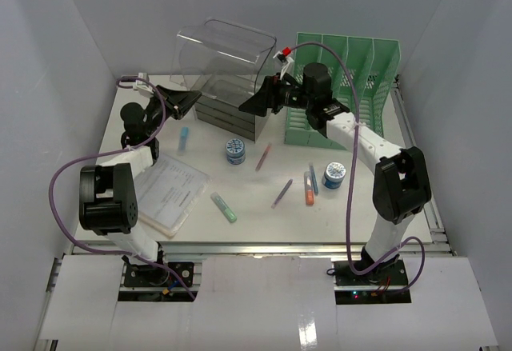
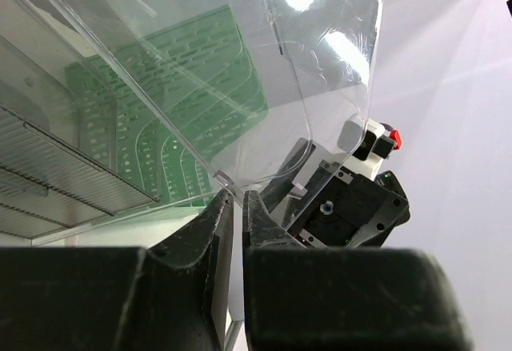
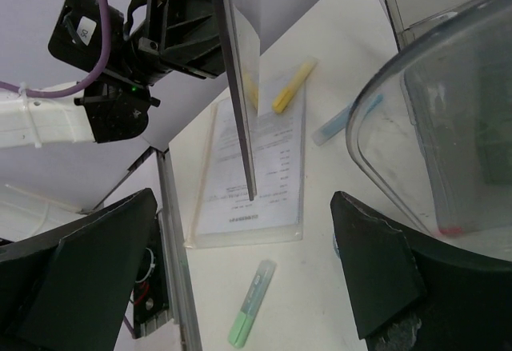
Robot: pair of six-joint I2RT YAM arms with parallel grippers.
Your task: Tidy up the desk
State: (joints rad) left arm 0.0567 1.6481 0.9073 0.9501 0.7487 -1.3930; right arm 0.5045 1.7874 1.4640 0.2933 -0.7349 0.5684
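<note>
The white desk (image 1: 264, 217) carries scattered stationery. A clear plastic lid stands tilted above the stacked drawer box (image 1: 228, 109) at the back. My left gripper (image 1: 190, 97) pinches the lid's lower left edge; in the left wrist view the jaws (image 2: 238, 195) are almost together, with the thin clear wall (image 2: 240, 71) at their tips. My right gripper (image 1: 254, 105) stands wide open by the lid's lower right corner, holding nothing. In the right wrist view its fingers (image 3: 244, 231) spread wide, and the lid (image 3: 448, 127) curves past the right one.
A green file rack (image 1: 344, 87) stands at the back right. On the desk lie a sleeved document (image 1: 172, 187), a green highlighter (image 1: 224, 206), a blue highlighter (image 1: 184, 137), two blue round tins (image 1: 234, 150) (image 1: 334, 176), several pens (image 1: 282, 193) and an orange marker (image 1: 308, 191).
</note>
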